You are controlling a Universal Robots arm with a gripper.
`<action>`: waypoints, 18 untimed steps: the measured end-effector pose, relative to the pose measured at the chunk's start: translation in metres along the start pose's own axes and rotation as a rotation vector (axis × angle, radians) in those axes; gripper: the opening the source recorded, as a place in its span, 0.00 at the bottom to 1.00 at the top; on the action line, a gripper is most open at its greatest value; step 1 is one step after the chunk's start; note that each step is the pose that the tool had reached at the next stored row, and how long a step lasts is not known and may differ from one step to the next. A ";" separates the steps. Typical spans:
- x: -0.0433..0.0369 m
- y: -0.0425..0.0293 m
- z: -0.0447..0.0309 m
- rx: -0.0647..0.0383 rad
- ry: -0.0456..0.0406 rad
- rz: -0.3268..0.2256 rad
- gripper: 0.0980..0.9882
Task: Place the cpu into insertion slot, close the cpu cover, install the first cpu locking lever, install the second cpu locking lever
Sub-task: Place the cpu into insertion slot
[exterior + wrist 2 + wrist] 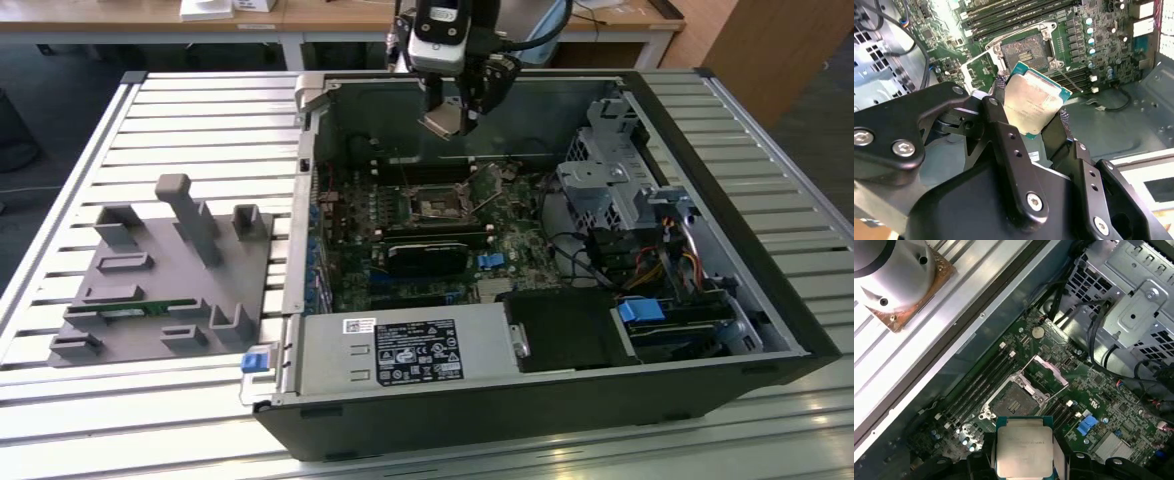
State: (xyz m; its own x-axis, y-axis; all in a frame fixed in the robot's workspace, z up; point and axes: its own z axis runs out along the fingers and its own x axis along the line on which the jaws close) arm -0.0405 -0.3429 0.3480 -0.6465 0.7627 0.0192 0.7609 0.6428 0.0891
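My gripper (449,112) hangs above the open computer case, shut on the cpu (439,124), a flat silver-grey square chip. Both wrist views show the cpu (1031,100) (1023,446) pinched by its edges between the black fingers (1000,125). Below it the insertion slot (438,206) (1024,50) (1014,401) lies bare on the green board, a clear gap under the chip. The cpu cover (1051,371) (974,72) stands swung up on one side of the slot, beside it in the exterior view (483,180).
Long black memory slots (979,385) run beside the socket. A black block (427,255) sits just in front of it. A metal drive cage (607,180) with cables fills the case's right in the exterior view. A grey fixture (167,270) stands outside, to the left.
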 end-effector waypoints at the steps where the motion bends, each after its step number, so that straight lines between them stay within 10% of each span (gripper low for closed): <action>1: 0.0001 -0.0001 0.0002 0.000 -0.0008 0.009 0.50; 18: 0.0006 -0.0008 0.0018 -0.003 -0.0123 0.137 0.50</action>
State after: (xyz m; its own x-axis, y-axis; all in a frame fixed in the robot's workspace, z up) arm -0.0414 -0.3428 0.3461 -0.5355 0.8443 0.0193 0.8420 0.5320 0.0893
